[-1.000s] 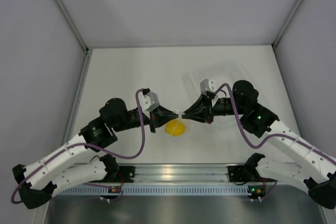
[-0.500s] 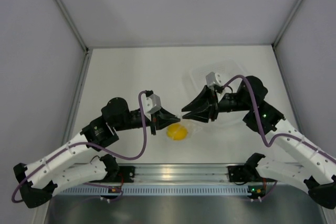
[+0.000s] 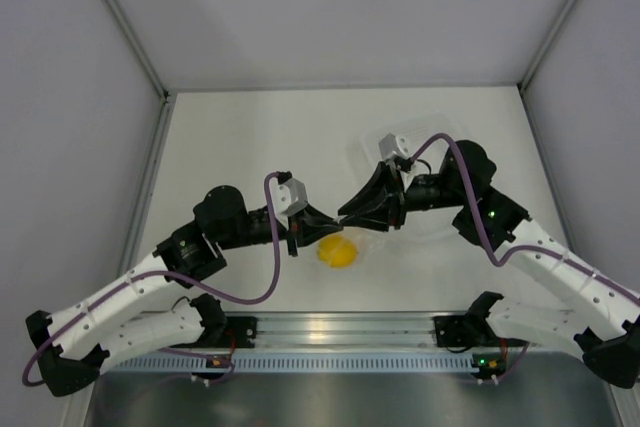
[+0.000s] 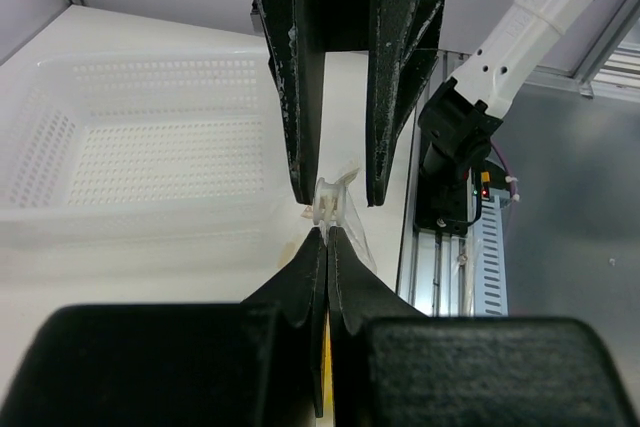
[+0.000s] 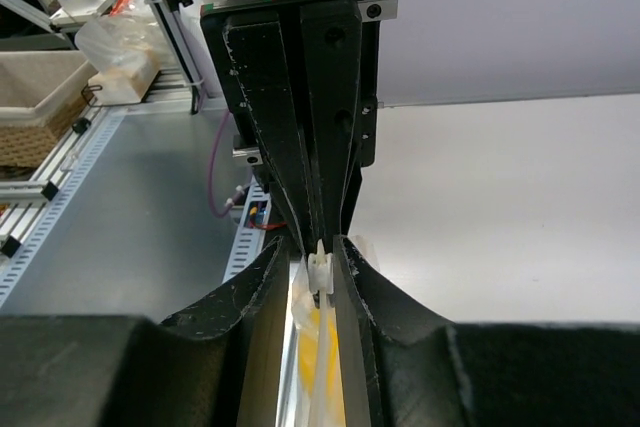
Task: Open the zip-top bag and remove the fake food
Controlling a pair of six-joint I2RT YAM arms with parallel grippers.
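Observation:
The zip-top bag (image 3: pixel 366 244) hangs clear and crinkled between the two grippers, with the yellow fake food (image 3: pixel 337 252) inside it, well above the table. My left gripper (image 3: pixel 330 224) is shut on the bag's top edge (image 4: pixel 345 217). My right gripper (image 3: pixel 345 217) faces it tip to tip. In the right wrist view its jaws stand slightly apart around the bag's white slider (image 5: pixel 319 269), and the fake food (image 5: pixel 316 372) shows yellow below. From the left wrist, the slider (image 4: pixel 330 197) sits between the right fingers (image 4: pixel 300 97) with a gap only on the right.
A clear perforated rigid tray (image 3: pixel 425 132) lies behind the right gripper; it fills the left of the left wrist view (image 4: pixel 150 147). Grey walls close the table on three sides. The metal rail (image 3: pixel 330 332) with the arm bases runs along the near edge.
My right gripper's jaws have parted from shut and now stand round the slider; its wrist swung back and up a little. The left gripper kept its hold and place.

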